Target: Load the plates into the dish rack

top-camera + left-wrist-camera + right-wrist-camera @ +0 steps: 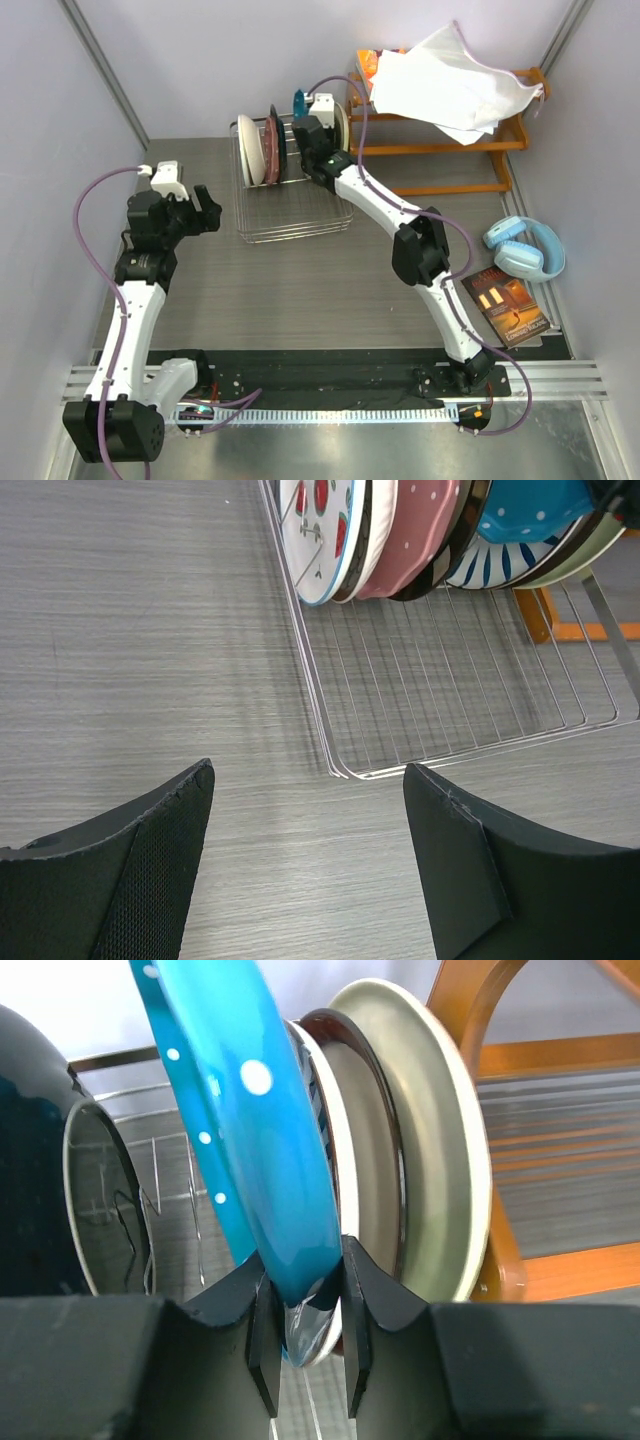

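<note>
Left gripper [205, 212] stands spread, left of the dish rack [300, 225]. Right gripper [305, 1295] pinches the blue dotted plate [240, 1110] by its rim, upright among the racked plates [262, 150]. Orange shelf [440, 150] stands just right of the rack.

I see L pincer [308, 780] spread wide above counter [130, 630], dish rack [450, 700] corner just ahead, plates [410, 530] upright inside.
</note>
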Controlling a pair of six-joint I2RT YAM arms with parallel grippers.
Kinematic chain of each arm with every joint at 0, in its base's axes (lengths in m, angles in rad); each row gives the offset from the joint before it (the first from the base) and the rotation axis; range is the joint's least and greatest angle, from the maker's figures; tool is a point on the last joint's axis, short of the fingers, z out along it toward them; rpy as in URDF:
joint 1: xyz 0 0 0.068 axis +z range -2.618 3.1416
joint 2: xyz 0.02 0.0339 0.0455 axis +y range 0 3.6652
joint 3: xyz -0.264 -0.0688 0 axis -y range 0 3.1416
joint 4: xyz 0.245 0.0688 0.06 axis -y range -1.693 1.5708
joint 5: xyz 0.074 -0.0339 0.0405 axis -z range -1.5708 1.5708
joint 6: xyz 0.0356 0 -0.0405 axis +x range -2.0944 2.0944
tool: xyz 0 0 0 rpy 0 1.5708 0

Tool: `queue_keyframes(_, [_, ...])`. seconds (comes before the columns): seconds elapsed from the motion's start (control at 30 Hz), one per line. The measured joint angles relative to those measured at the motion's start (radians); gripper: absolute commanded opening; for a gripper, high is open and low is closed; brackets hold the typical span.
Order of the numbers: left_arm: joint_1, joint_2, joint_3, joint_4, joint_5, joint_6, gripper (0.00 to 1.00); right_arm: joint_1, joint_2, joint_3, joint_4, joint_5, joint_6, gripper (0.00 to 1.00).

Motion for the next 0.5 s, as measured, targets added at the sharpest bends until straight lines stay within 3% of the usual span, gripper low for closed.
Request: queue_keyframes(0.5, [0.000,0.015,-0.006,0.014,0.005,-0.005,0.78,0.082,0.082,0.043,0.082,0.180,-0.035,0.01])
